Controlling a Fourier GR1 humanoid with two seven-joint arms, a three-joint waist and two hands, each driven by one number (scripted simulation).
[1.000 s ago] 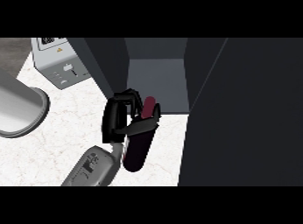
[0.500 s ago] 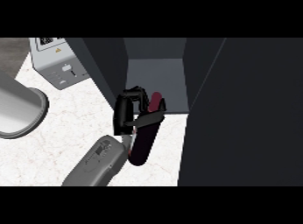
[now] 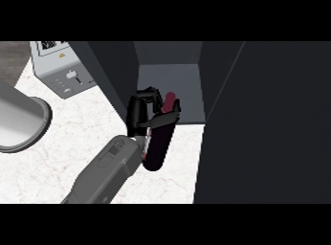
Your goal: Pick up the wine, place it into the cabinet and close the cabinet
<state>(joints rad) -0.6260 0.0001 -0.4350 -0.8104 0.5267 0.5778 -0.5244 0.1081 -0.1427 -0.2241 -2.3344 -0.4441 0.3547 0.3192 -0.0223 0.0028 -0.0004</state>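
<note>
**Wine bottle at the cabinet's mouth**

Nearest to me, I see one grey forearm [image 3: 101, 174] coming up from the bottom edge of the head view, a little left of the middle. I cannot tell for sure which arm it is from this view, but I take it as the left one. I do not see another hand.

At the end of that arm is the black left hand [image 3: 138, 117]. Its fingers are curled round the wine bottle [image 3: 158, 148], so the hand is holding it. The bottle is dark, with a dark red neck [image 3: 171, 99] at its far end. It is tilted, with the bottom end nearer to me and the neck pointing away, toward the cabinet. The bottom end hangs over the white marble counter [image 3: 55, 167].

The neck is right at the open front of the dark cabinet [image 3: 170, 76]. I can see the grey inside of it past the bottle. On the right, a big dark cabinet door [image 3: 274, 124] stands open and fills that side.

On the left lies a big grey metal cylinder [image 3: 9, 119]; I cannot tell what it is. Far on the left, beside the cabinet wall, stands a grey toaster [image 3: 64, 72].
</note>
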